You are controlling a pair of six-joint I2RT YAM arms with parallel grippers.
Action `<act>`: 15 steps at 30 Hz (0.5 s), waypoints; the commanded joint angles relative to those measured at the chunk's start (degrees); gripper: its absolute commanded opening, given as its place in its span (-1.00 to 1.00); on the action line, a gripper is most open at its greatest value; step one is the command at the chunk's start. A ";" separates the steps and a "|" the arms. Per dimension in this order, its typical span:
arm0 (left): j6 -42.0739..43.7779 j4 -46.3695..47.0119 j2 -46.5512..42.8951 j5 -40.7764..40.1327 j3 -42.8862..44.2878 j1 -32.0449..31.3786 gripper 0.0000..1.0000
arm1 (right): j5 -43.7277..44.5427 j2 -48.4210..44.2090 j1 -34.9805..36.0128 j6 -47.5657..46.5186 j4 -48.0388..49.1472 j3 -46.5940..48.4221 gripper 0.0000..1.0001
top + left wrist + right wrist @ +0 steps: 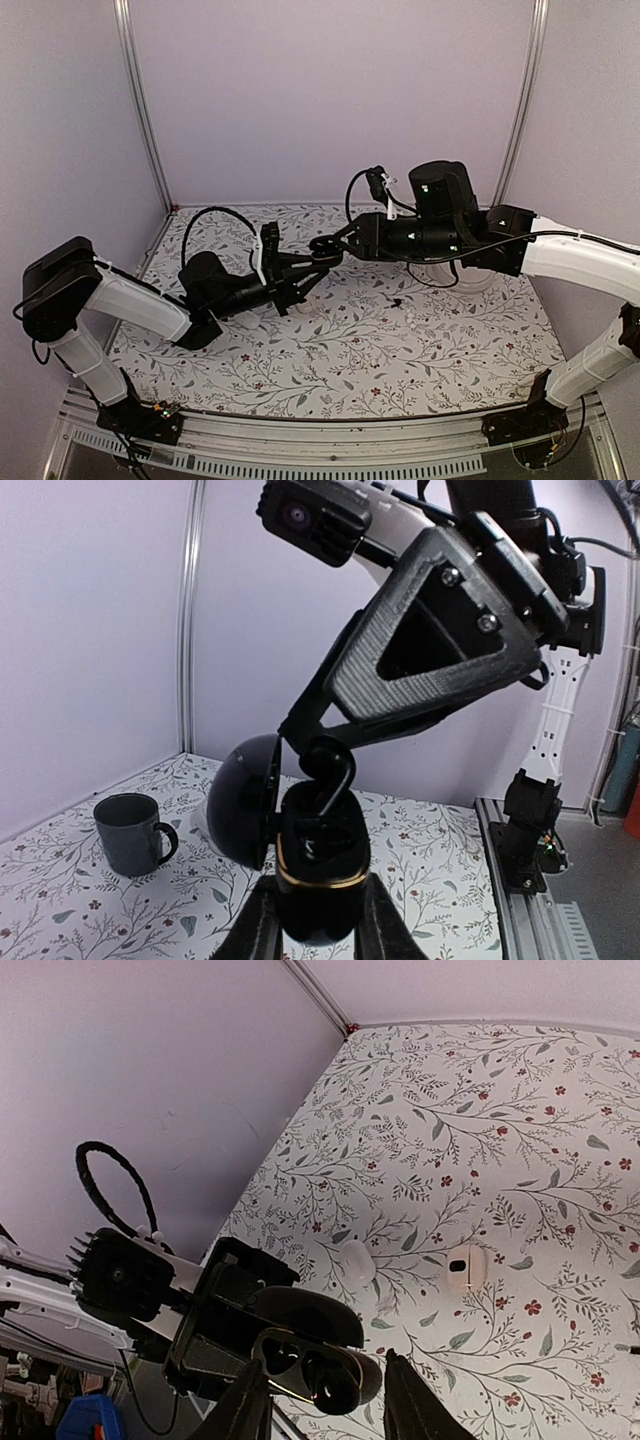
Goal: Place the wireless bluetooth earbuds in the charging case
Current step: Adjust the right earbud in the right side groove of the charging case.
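A black charging case [318, 880] with a gold rim stands upright between my left gripper's [318, 930] fingers, which are shut on its lower body. Its lid [245, 800] hangs open to the left. A black earbud [328, 765] sticks up out of the case with its stem down inside. My right gripper [328, 1410] hovers right over it, jaws apart on either side of the earbud [338, 1385] and the case [262, 1375]. In the top view both grippers meet above the table's middle, left [300, 278] and right [326, 246].
A dark mug [130, 832] stands on the floral table. Two small white objects [350, 1260] [466, 1268] lie beyond the case. A white dish [472, 278] sits under the right arm, and a tiny dark item [397, 301] lies near it.
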 commanded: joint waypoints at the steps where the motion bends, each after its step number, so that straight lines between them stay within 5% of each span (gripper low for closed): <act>1: -0.33 0.44 0.83 0.01 1.40 -0.56 -1.00 | 2.98 0.81 0.41 0.71 -3.24 2.07 -0.21; 15: -0.25 0.01 0.75 0.09 1.51 -0.58 -1.00 | 2.27 1.77 0.86 0.22 -3.03 3.01 -0.29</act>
